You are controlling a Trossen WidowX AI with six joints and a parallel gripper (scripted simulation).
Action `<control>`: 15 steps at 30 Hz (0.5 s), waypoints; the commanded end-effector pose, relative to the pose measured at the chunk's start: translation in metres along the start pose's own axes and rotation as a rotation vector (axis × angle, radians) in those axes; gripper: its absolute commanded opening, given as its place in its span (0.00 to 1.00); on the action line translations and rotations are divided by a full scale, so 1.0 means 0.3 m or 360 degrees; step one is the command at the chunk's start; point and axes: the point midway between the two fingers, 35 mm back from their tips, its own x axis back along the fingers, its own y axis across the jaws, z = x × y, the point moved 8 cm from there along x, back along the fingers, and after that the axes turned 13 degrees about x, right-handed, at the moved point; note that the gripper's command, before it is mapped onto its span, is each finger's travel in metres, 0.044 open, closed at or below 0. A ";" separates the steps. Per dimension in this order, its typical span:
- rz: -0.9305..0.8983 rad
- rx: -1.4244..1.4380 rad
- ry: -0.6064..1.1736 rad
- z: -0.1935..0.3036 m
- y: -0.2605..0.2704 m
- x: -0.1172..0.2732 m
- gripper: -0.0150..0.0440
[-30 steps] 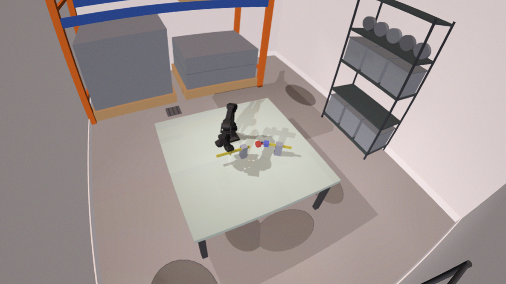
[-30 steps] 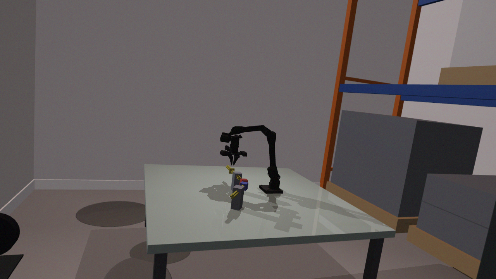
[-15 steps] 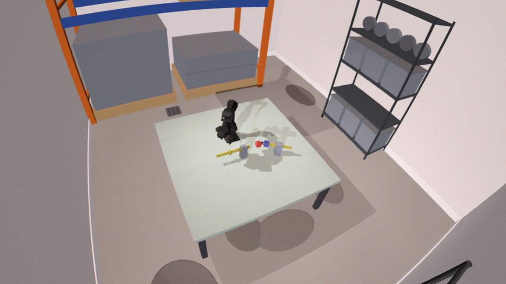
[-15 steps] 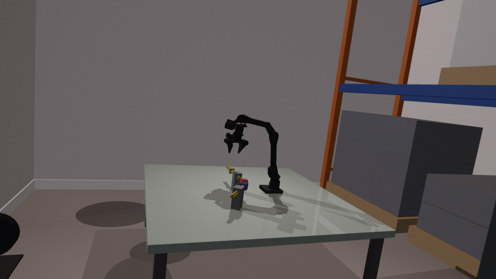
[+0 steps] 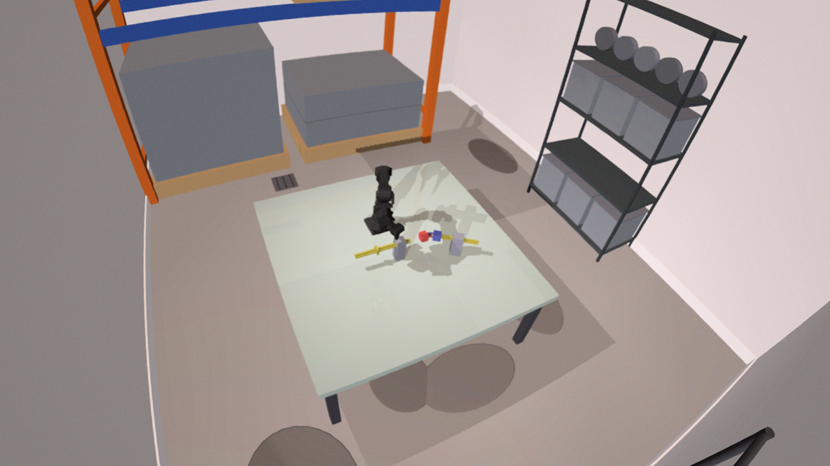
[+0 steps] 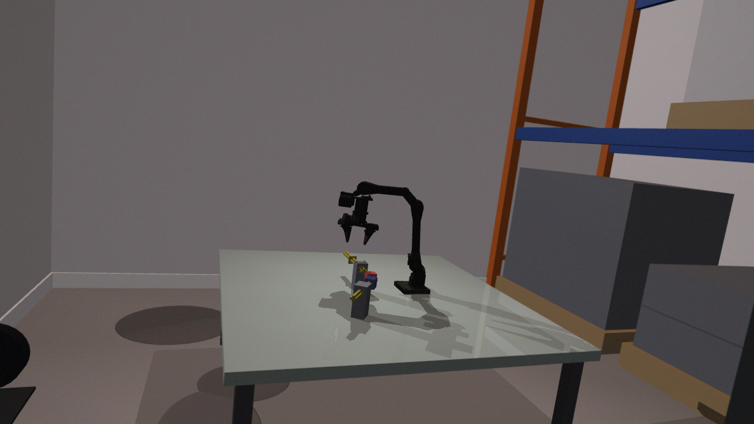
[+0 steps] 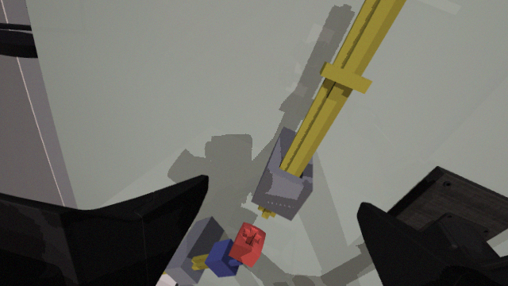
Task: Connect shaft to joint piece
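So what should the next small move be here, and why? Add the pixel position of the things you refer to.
Probably shift the open jaws (image 6: 356, 243) over the red joint piece (image 6: 370, 274) (image 7: 248, 244) and lower them around it. Nothing is between them, they hang above the blocks, and the sliding shaft's near end (image 7: 266, 211) sits outside the piece's opening.

A red joint piece (image 7: 248, 245) adjoins a blue block (image 7: 222, 259).

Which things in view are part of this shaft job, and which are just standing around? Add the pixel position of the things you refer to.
Part of the job:
- gripper (image 6: 356, 243)
- red joint piece (image 5: 423, 236) (image 6: 370, 274) (image 7: 248, 246)
- blue piece behind it (image 5: 436, 235) (image 6: 371, 282) (image 7: 222, 260)
- long yellow shaft with crossbar (image 5: 366, 252) (image 7: 317, 119)
- other yellow shaft (image 5: 471, 242) (image 6: 356, 294) (image 7: 199, 262)
- two grey blocks

Just standing around:
- orange-and-blue rack (image 5: 440, 61) (image 6: 516, 105)
- dark shelf unit (image 5: 678, 13)
- large grey boxes on pallets
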 end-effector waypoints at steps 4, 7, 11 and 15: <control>-0.0052 -0.0209 0.0260 0.107 0.054 -0.087 1.00; -0.0051 -0.0309 0.0385 0.159 0.074 -0.124 1.00; -0.0030 -0.0422 0.0524 0.218 0.092 -0.163 1.00; -0.0029 -0.0427 0.0530 0.221 0.092 -0.165 1.00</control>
